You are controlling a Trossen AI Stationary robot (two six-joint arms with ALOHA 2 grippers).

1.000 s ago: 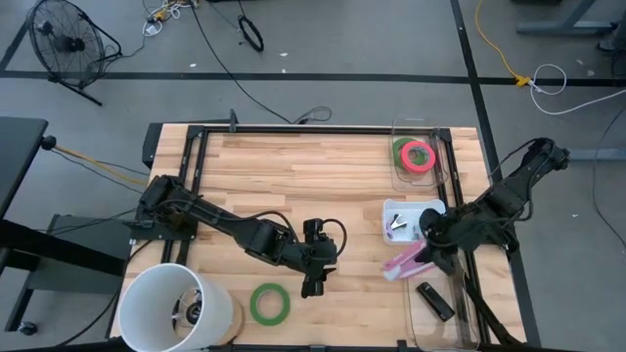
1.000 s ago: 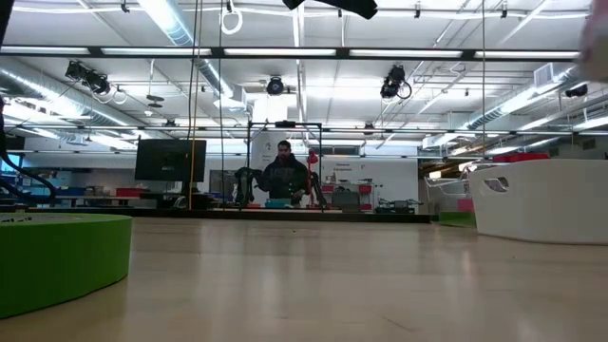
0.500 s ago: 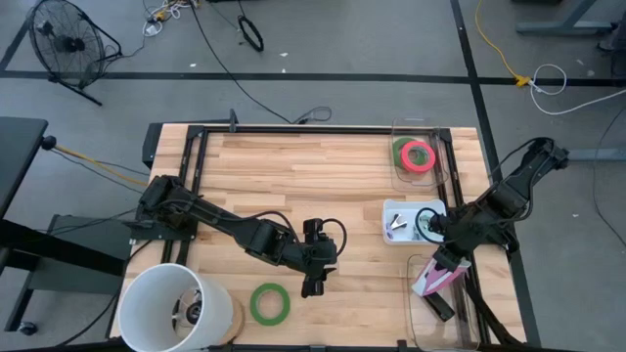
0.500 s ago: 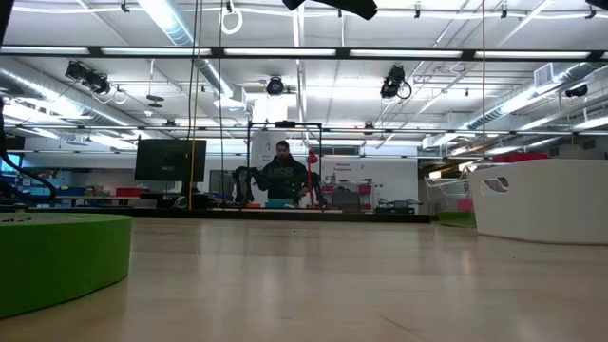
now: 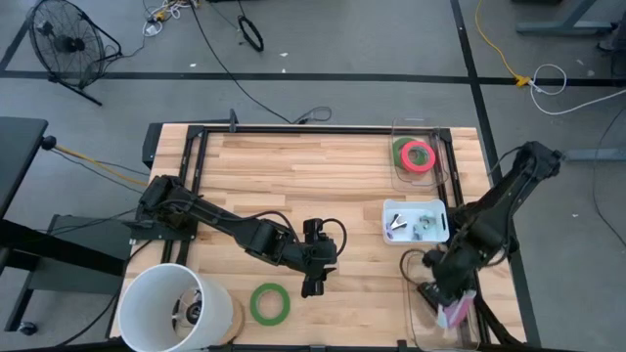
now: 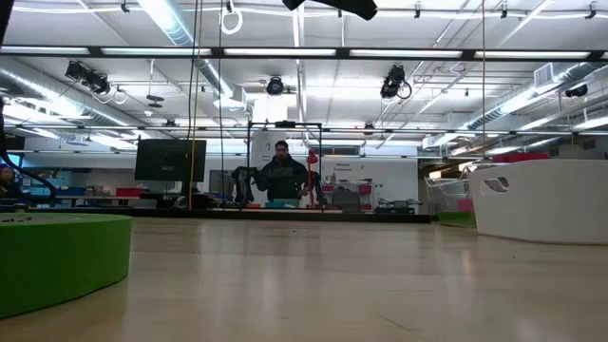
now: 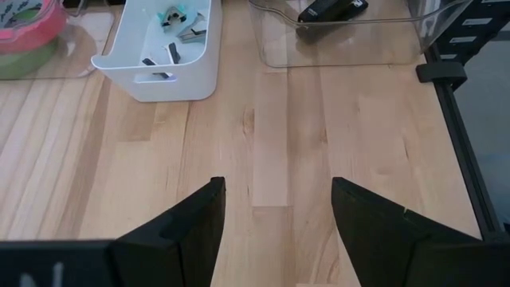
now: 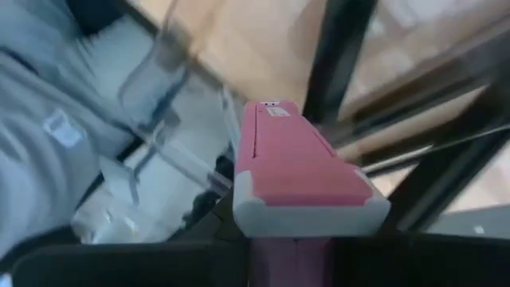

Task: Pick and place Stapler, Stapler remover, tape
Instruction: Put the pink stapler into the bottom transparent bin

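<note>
My right gripper (image 5: 448, 297) is shut on a pink stapler (image 5: 456, 314) over the clear bin (image 5: 415, 321) at the table's near right corner. A black stapler (image 5: 428, 292) lies in that bin, partly under the gripper. My left gripper (image 5: 313, 285) hangs open mid-table, holding nothing. Close to it on its near left, a green tape roll (image 5: 269, 303) lies flat on the wood. A red-pink tape roll (image 5: 418, 155) lies on a green one in the far clear bin (image 5: 399, 176). Staple removers (image 7: 177, 16) lie in the white tray (image 5: 389, 209). My right gripper holds the pink stapler by its rear end (image 8: 292, 249); the gripper's dark body hides the fingers there. The fingers slant down toward the table's near edge and lie along the stapler. Its free end (image 8: 275, 112) sticks out ahead, tilted down over the clear bin.
A large white bucket (image 5: 174, 309) stands at the near left corner. A black metal frame (image 5: 293, 130) runs along the far and side edges. Bare wood lies between my left gripper and the white tray (image 7: 159, 60).
My right gripper has swung from beside the white tray toward the table's near edge and down, rolling its wrist. The pink stapler, which pointed toward the table's left, now points toward the near edge over the clear bin.
</note>
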